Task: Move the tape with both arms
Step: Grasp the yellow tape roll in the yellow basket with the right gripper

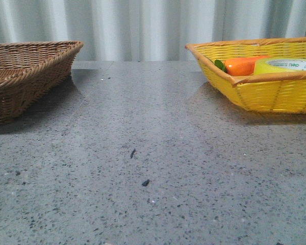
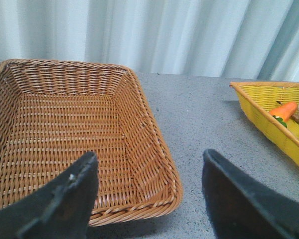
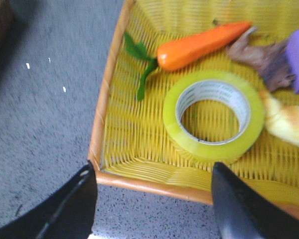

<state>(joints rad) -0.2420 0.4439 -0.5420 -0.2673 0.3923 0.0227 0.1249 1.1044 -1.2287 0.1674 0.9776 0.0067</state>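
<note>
The left gripper [image 2: 148, 191] is hanging with its black fingers [image 2: 65, 201] spread wide apart. The right gripper [image 3: 152, 201] is likewise gaping, holding nothing.

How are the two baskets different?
The brown basket is brown wicker; the yellow basket is bright yellow with an orange rim. The brown basket holds nothing; the yellow basket holds the tape, a toy carrot and a few other things. The brown basket sits on the left of the table, the yellow basket on the right. Both are woven, shallow and rectangular.
</note>
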